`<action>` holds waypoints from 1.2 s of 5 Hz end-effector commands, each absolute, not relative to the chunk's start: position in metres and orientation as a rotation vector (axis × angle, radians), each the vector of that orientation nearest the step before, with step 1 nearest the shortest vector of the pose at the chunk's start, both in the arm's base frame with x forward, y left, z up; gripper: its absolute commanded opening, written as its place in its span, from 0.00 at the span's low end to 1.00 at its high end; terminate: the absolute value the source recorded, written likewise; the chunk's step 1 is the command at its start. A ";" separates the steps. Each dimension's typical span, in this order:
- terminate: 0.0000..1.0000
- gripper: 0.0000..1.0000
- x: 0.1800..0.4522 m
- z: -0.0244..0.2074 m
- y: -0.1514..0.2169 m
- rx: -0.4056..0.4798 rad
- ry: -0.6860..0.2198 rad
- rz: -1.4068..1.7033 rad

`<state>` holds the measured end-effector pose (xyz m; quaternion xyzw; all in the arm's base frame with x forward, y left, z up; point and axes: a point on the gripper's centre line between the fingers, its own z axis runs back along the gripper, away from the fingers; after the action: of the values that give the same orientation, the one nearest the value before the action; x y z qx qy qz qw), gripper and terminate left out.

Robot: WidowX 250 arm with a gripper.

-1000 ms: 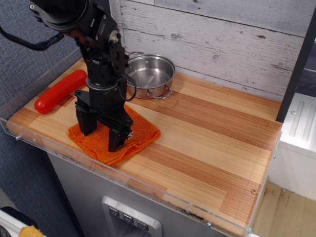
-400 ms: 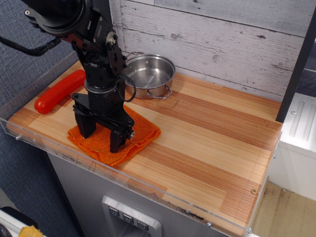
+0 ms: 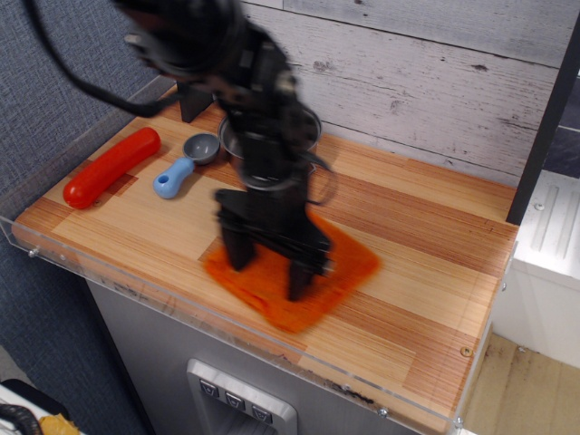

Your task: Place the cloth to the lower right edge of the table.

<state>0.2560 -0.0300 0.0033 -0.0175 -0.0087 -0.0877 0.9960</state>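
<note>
Nearest the camera, along the bottom of the frame, the clear acrylic rim of the desk [image 3: 299,358] is seen, with bare striped planks stretching toward the lower right corner. Just behind that rim, near the lower centre of the frame, the cloth [image 3: 340,267] is found lying flat on the wood, heavily blurred, well short of the lower right edge. The tool [image 3: 269,272] is set down onto the cloth with its two fingers spread apart, one near the left side of the cloth and one near the middle; nothing is seen clamped between them, so the cloth is judged to be dragged by downward pressure rather than gripped. From that a risk follows: if pressure is lost, the cloth may be left behind or bunched, and its front corner, already close to the rim, may be pushed against the acrylic. Farther back, in the left of the frame, a blue-handled scoop [image 3: 185,167] and a red sausage-shaped toy [image 3: 111,167] are seen apart from the cloth. Behind the arm, a steel pot [image 3: 304,136] is mostly hidden.
</note>
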 end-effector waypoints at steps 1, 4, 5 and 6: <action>0.00 1.00 0.251 0.007 -0.101 -0.026 0.001 -0.252; 0.00 1.00 0.250 0.036 -0.108 0.016 -0.008 -0.176; 0.00 1.00 0.259 0.064 -0.106 0.018 -0.047 -0.174; 0.00 1.00 0.260 0.091 -0.105 -0.006 -0.077 -0.180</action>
<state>0.2566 -0.1054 0.0790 0.0016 -0.0126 -0.0919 0.9957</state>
